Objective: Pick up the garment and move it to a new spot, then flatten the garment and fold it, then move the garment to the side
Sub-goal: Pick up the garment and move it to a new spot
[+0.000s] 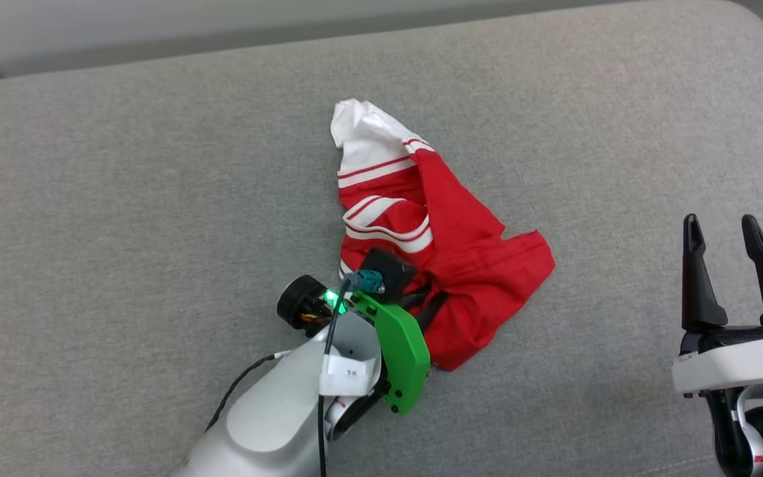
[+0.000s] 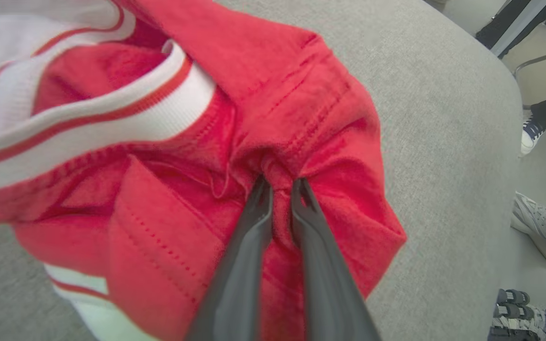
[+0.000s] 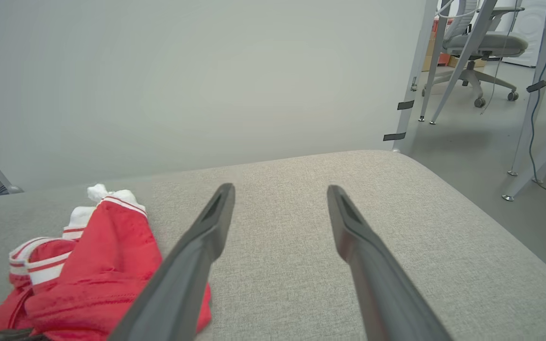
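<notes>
I see the garment (image 1: 461,258) crumpled in a heap at the middle of the head view. It lies on the grey padded bench (image 1: 123,199), with its white, red-striped bands toward the top of the frame. My left gripper (image 2: 280,182) is clamped on a pinch of red fabric beside a stitched hem, fingers nearly together. My right gripper (image 1: 726,228) sits at the lower right, fingers spread wide and holding nothing, well apart from the garment.
</notes>
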`<state>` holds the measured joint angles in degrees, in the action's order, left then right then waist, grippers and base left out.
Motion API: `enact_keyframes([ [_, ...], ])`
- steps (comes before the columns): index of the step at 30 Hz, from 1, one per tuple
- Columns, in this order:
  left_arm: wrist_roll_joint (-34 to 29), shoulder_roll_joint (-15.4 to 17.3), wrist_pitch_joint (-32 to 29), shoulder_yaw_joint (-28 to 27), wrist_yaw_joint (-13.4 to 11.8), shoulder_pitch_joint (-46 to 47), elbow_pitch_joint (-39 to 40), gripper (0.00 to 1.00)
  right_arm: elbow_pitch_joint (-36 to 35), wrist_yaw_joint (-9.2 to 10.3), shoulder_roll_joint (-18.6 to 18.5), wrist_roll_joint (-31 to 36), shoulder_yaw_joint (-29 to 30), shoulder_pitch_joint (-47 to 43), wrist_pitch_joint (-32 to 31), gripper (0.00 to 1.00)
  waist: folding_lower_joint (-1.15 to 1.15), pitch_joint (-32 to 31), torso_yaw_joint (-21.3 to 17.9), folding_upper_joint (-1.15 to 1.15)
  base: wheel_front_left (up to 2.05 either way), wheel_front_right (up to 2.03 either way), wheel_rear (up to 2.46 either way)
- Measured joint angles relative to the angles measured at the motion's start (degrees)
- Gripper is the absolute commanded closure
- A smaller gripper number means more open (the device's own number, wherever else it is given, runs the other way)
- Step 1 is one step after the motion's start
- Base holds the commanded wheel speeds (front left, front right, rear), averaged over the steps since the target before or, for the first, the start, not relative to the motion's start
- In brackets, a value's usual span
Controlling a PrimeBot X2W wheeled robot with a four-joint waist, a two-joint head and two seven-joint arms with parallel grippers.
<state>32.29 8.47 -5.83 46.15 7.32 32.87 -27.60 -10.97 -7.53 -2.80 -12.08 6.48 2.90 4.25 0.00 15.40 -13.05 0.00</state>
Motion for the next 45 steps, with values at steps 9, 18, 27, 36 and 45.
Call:
enact_keyframes([
  [9, -2.02, -0.05, 9.91, 1.31, -1.10, -0.52, -0.37, 0.00, 1.82, 0.00, 0.00, 0.46, -0.23, 0.59, 0.62, 0.00, 0.00, 0.80, -1.51, 0.00, 0.00, 0.00, 0.00],
  [18, -3.09, -0.04, 19.79, -3.31, -6.27, -3.60, 4.43, 0.00, 1.45, 0.00, -0.01, 3.02, -0.26, -1.41, -1.62, 0.00, 0.00, -3.97, 1.65, 0.00, 0.00, 0.00, 0.00],
  [27, -5.10, 2.00, 20.50, -15.28, -14.02, -10.14, 12.21, 0.00, -0.27, 0.00, 0.01, 4.61, -0.64, -3.86, -4.27, 0.00, 0.00, -8.51, 8.49, 0.00, 0.00, 0.00, 0.00],
  [36, -7.23, 4.85, 20.50, -24.04, -16.64, -16.79, 15.96, 0.00, -0.51, 0.00, 0.01, 6.38, -0.70, -5.76, -5.02, 0.00, 0.00, -10.76, 12.03, 0.00, 0.00, 0.00, 0.00],
  [45, -8.21, 5.84, 20.50, -26.48, -16.55, -22.23, 17.05, 0.00, -0.87, 0.00, 0.01, 6.39, -0.58, -7.19, -5.09, 0.00, 0.00, -12.29, 12.55, 0.00, 0.00, 0.00, 0.00],
])
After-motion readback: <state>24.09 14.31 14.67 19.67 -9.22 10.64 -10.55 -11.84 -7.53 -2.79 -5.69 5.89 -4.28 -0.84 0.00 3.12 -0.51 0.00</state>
